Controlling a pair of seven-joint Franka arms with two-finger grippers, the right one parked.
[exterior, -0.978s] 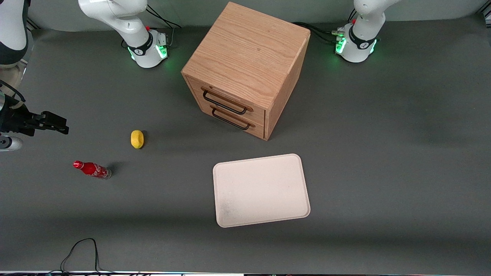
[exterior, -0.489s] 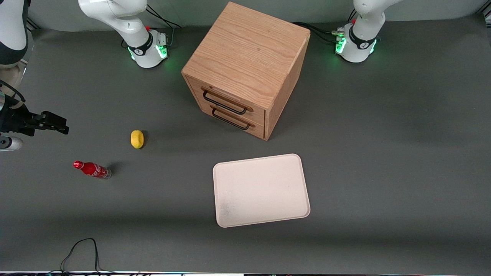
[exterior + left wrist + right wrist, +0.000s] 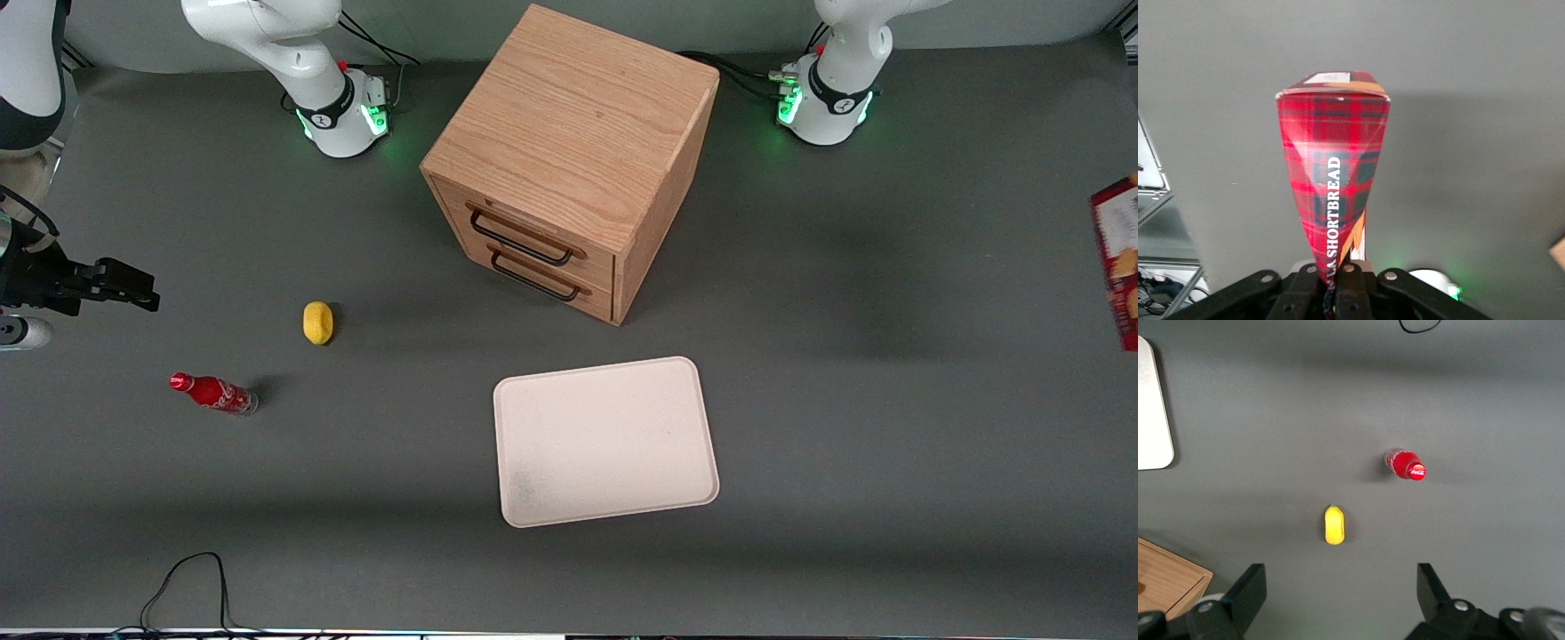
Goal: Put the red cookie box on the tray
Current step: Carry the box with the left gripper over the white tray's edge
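The red cookie box (image 3: 1119,260), dark red with biscuit pictures, shows partly at the frame's edge at the working arm's end of the table, held above the grey surface. In the left wrist view my gripper (image 3: 1333,272) is shut on the narrow end of the tartan box (image 3: 1334,170), which sticks out away from the fingers (image 3: 1353,279). The gripper itself is outside the front view. The cream-white tray (image 3: 605,440) lies flat in front of the drawer cabinet, nearer the front camera, with nothing on it, well away from the box.
A wooden two-drawer cabinet (image 3: 569,151) stands mid-table with both drawers closed. A yellow lemon-like object (image 3: 317,322) and a small red soda bottle (image 3: 213,392) lie toward the parked arm's end. A black cable (image 3: 182,582) loops at the front edge.
The red cookie box has come into the front view at the working arm's end of the table; in the earlier frames it was out of sight. Nothing else has moved.
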